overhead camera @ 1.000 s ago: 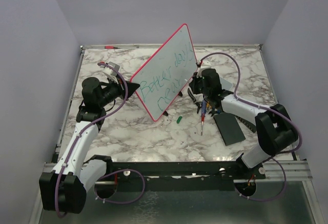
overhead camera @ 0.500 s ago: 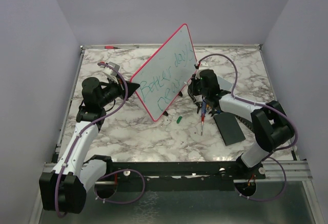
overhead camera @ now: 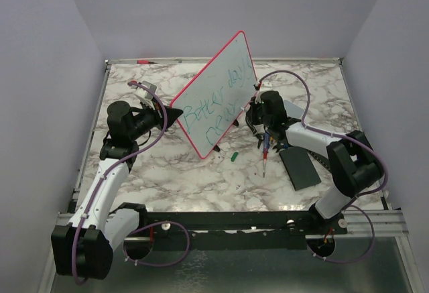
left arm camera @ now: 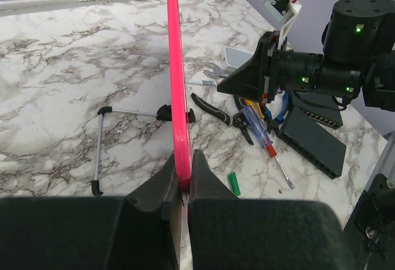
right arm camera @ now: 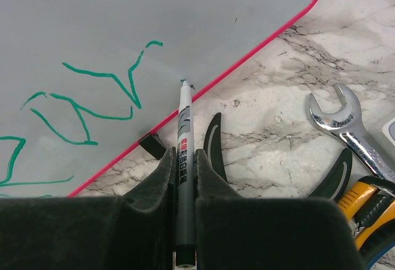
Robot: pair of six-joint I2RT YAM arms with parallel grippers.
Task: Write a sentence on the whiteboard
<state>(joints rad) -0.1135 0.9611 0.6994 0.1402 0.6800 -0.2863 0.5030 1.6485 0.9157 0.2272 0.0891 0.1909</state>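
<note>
The whiteboard (overhead camera: 214, 95), white with a red-pink rim, stands tilted on edge on the marble table and carries green writing. My left gripper (overhead camera: 175, 115) is shut on its left rim; in the left wrist view the rim (left arm camera: 176, 66) runs straight up from between the fingertips of that gripper (left arm camera: 183, 159). My right gripper (overhead camera: 258, 110) is at the board's lower right, shut on a grey marker (right arm camera: 184, 134). The marker's tip touches the whiteboard (right arm camera: 123, 29) just inside the rim, right of the last green strokes. Two small black feet show under the edge.
A screwdriver (overhead camera: 266, 155), a green cap (overhead camera: 234, 157) and a black rectangular pad (overhead camera: 299, 167) lie right of the board. A wrench (right arm camera: 339, 118) and pliers (right arm camera: 213, 143) lie under my right gripper. A red marker (overhead camera: 144, 61) rests at the table's far edge.
My right arm has drawn a little left, closer to the board, with the marker still held. The left arm and the board have not moved.
</note>
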